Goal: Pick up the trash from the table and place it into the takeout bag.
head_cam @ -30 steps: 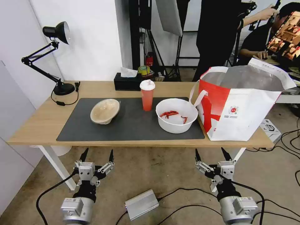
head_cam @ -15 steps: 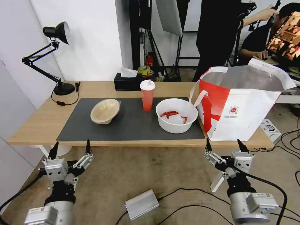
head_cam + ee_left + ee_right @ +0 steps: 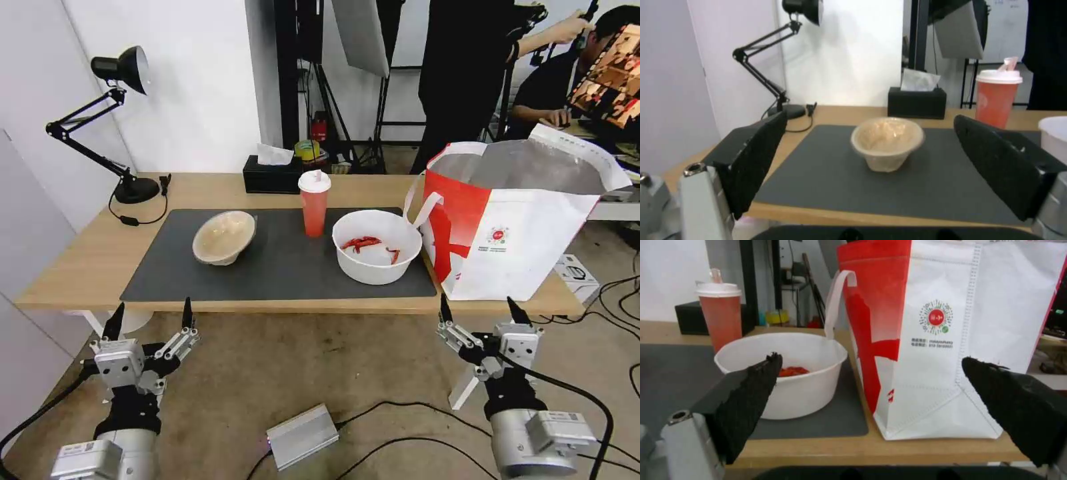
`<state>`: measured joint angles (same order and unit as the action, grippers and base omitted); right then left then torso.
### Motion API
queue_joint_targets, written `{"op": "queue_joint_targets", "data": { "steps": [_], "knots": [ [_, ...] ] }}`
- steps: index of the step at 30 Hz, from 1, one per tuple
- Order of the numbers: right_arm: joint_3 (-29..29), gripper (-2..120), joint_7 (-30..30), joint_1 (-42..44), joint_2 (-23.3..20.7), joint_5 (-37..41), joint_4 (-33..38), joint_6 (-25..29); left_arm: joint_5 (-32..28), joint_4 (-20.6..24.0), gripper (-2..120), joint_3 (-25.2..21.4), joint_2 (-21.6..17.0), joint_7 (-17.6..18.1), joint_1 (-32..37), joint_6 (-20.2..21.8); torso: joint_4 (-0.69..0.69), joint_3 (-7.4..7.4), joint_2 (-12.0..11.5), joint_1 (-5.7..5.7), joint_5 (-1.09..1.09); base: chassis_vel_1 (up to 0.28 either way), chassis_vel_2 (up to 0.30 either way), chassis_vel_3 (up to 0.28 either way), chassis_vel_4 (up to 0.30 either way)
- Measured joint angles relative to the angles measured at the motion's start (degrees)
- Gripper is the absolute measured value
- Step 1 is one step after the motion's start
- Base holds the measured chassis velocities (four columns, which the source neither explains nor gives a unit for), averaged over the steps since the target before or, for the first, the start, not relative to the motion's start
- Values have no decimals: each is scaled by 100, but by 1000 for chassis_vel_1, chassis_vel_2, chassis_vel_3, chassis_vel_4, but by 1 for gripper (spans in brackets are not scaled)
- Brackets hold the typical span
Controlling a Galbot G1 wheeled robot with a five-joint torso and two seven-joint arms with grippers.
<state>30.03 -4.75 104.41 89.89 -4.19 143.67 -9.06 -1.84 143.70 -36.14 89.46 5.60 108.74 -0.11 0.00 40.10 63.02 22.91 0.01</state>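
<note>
My left gripper is raised, near, fingers spread wide. My right gripper mirrors it, fingers apart.

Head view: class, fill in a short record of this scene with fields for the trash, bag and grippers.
trash on mat: beige bowl, red cup, white bowl
beige bowl: tilted
white bowl: holds red scraps
bag: open, upright, at table's right end
left gripper: open, in front of table edge
right gripper: open, in front of table edge

beige bowl seemingly tilted, cup, white bowl beside bag.
</note>
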Motion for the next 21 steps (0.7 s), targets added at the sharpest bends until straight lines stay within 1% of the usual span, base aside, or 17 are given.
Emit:
{"op": "queue_joint_targets", "data": {
  "steps": [8, 10, 11, 14, 15, 16, 18, 21],
  "knots": [
    [-71, 100, -3, -19, -48, 49, -18, -22, -49, -17, 100, 10, -75, -30, -39, 4, 0, 0, 0, 0, -1, 0, 0, 0, 0],
    [-98, 100, 8, -147, -183, 301, -24, -223, -231, -23, 100, -61, -236, -30, -113, 20, 0, 0, 0, 1, -2, 0, 0, 0, 0],
    [-98, 100, 8, -147, -183, 301, -24, -223, -231, -23, 100, -61, -236, -30, -113, 20, 0, 0, 0, 1, -2, 0, 0, 0, 0],
    [-44, 100, 5, -525, -395, 661, -27, -546, -430, -28, 100, -201, -489, -118, -181, 68, 0, 0, 0, 1, -1, 0, 0, 0, 0],
    [-44, 100, 5, -525, -395, 661, -27, -546, -430, -28, 100, -201, -489, -118, -181, 68, 0, 0, 0, 1, -1, 0, 0, 0, 0],
    [10, 100, 5, -685, -530, 872, -30, -713, -475, -31, 100, -219, -556, -121, -180, 107, 1, 0, 0, 1, -2, 0, 0, 0, 0],
    [22, 100, 4, -778, -700, 1181, -31, -885, -499, -33, 100, -218, -611, -115, -141, 146, 0, 1, 0, 1, 0, 0, 0, 0, 0],
    [0, 100, 4, -821, -897, 1352, -33, -948, -499, -36, 100, -211, -638, -75, -104, 171, 1, 1, 0, 1, -1, 0, 0, 0, 0]
  ]
}}
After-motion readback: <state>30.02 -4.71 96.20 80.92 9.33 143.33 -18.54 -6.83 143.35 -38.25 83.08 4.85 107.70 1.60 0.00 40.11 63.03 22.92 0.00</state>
